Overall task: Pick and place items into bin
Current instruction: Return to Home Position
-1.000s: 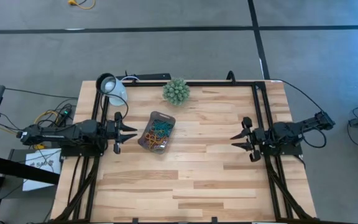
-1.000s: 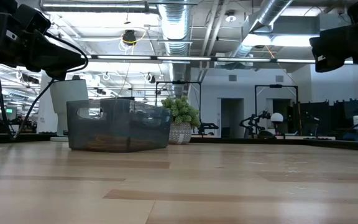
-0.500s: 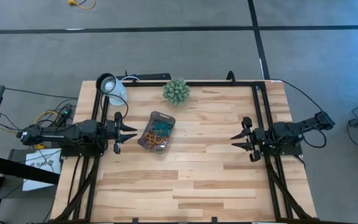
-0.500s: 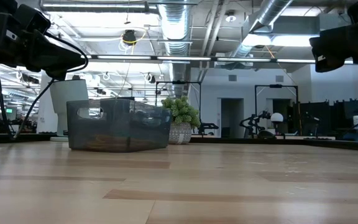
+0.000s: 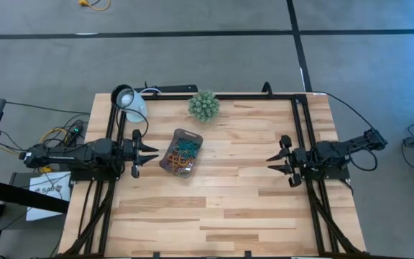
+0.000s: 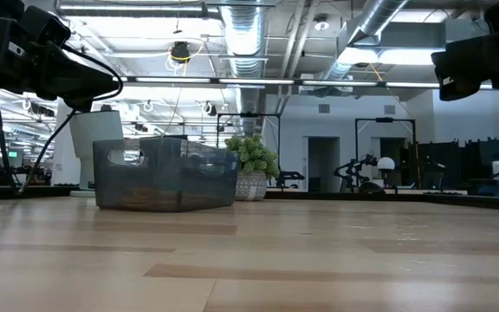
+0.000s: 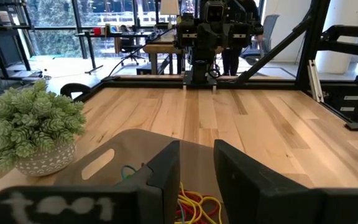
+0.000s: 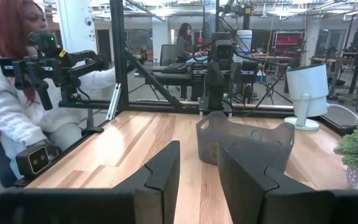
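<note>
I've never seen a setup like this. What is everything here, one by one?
Table: one, light wood, under everything.
Bin: one, dark translucent, on the table's left half.
Rubber bands: many, red, yellow, orange and teal, piled inside the bin.
Plant ball: one, green, in a pale pot, near the table's far edge.
Lamp: one, white, at the far left corner.
Person: one, in a white top, close beside the table; a second person stands farther off in the room.
Left tool: one, dark, open, at the table's left side, pointing at the bin.
Right tool: one, dark, open, at the table's right side, holding nothing.
</note>
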